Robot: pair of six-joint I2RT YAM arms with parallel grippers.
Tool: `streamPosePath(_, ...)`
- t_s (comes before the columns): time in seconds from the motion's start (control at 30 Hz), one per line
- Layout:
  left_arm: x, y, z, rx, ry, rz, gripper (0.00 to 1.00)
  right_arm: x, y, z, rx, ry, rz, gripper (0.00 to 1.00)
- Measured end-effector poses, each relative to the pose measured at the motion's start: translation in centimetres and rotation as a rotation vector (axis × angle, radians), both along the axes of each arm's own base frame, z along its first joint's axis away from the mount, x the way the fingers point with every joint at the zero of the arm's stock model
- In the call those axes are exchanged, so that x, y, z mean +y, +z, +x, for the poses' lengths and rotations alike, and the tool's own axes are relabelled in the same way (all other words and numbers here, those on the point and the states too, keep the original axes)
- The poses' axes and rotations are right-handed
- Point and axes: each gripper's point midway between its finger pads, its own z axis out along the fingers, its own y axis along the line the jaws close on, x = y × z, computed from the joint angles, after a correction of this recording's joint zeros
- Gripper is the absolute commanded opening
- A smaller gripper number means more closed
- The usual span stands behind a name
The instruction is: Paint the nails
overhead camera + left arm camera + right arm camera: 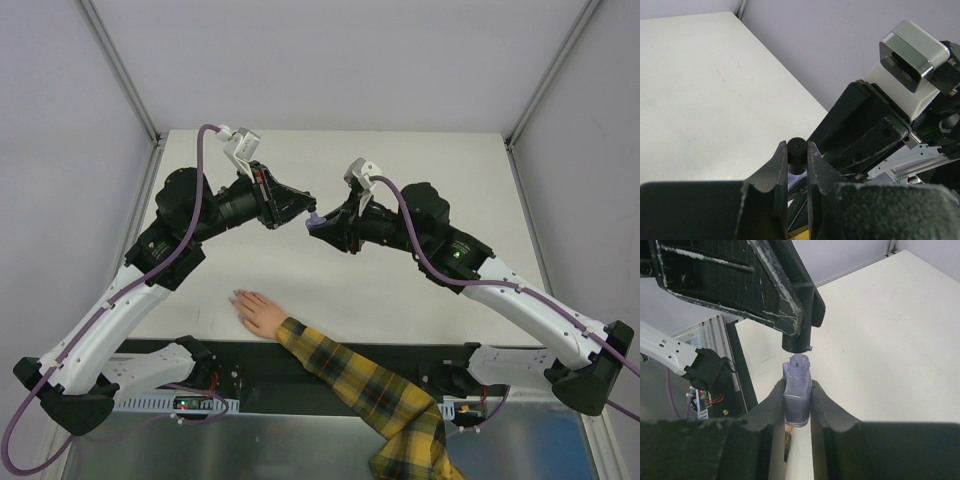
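Nails (238,296), tiny pale lilac-grey tips on peach-coloured mannequin hand (258,313), lie flat near the front edge of the white table (420,300), left of centre, fingers pointing up-left. Yellow-and-black plaid sleeve (360,378) trails off the near edge to the right. Both arms are raised over mid-table, well apart from the nails, tips facing each other. Left gripper (300,206) is nearly closed, pinching a small black cylindrical cap (797,149). Right gripper (326,226) is clamped on a small purple glass polish bottle (797,397), upright in the right wrist view, neck uncovered. Cap sits just above the bottle neck with a thin gap. Cannot tell if a brush is under the cap.
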Motion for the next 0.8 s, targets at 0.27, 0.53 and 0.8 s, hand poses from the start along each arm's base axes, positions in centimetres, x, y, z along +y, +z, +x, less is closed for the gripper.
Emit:
streamPosePath(0.27, 0.0, 0.1, 0.0, -0.003, 0.000, -0.001, 0.00, 0.0, 0.0, 0.0, 0.000, 0.001, 0.001, 0.00)
streamPosePath(0.53, 0.2, 0.3, -0.1, -0.012, 0.006, -0.003, 0.00, 0.1, 0.1, -0.1, 0.001, 0.005, 0.005, 0.00)
streamPosePath(0.8, 0.4, 1.0, -0.1, -0.026, 0.018, -0.013, 0.00, 0.1, -0.6, -0.1, 0.011, 0.005, -0.006, 0.00)
